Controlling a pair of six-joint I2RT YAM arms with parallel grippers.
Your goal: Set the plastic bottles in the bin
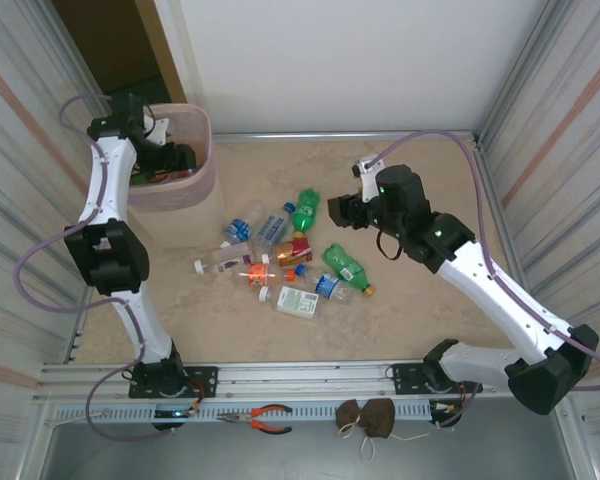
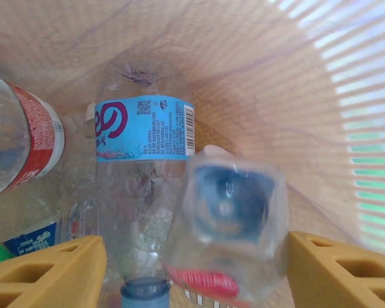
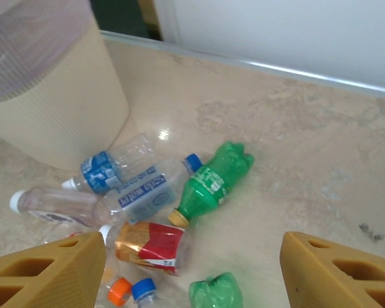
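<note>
My left gripper hangs over the pale-pink bin, open. In the left wrist view a blurred clear bottle with a red label sits loose between the yellow fingers, its base toward the camera and a gap on its left. Below it in the bin lie a blue-labelled bottle and a red-labelled one. Several bottles lie mid-table, among them a green one and a red-labelled one. My right gripper hovers open beside them, nothing between its fingers; to its left are the green bottle and the red-labelled bottle.
Corrugated metal walls close in the table on both sides. Orange-handled pliers and a brown bundle lie on the front rail. A second green bottle lies at the right of the pile, with bare table beyond it.
</note>
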